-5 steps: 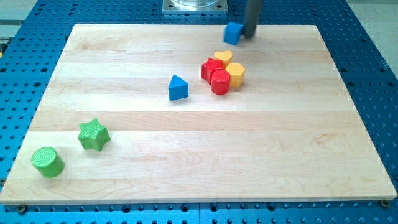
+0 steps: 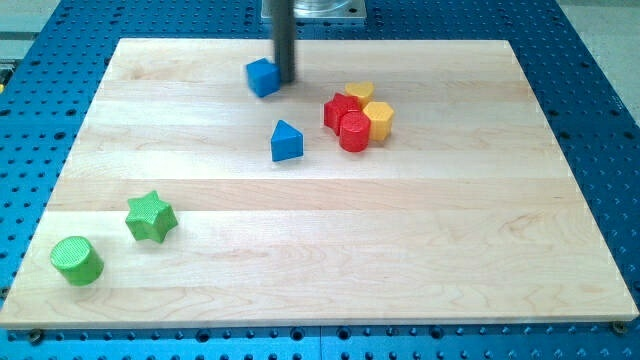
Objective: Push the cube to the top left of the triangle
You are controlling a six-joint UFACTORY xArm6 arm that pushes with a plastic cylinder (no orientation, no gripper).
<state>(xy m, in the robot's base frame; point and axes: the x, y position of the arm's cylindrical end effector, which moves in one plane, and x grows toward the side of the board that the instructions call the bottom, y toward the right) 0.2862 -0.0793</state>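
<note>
My tip [image 2: 285, 80] is the bottom end of a dark rod that comes down from the view's top. There is no pincer on this arm, so there is nothing to open or close. The tip sits on the wooden desk [image 2: 320, 250], near its top edge.

The blue cube [image 2: 262, 77] is right at the tip's left side in the view, and it looks like the two are touching. The blue triangle [image 2: 286, 141] is below the tip, toward the view's bottom, a little way off. So the cube sits up and a bit to the left of the triangle, with a gap of bare wood between them.

To the right of the tip and a bit lower is a tight bunch of blocks. It has a red cylinder [image 2: 353, 131], another red block [image 2: 338, 109] whose shape I cannot make out, a yellow heart [image 2: 359, 92] and a yellow hexagon [image 2: 379, 119]. They press against each other.

Far from the tip, down by the view's bottom left corner, are a green star [image 2: 150, 217] and a green cylinder [image 2: 76, 260]. They are near each other but not touching.
</note>
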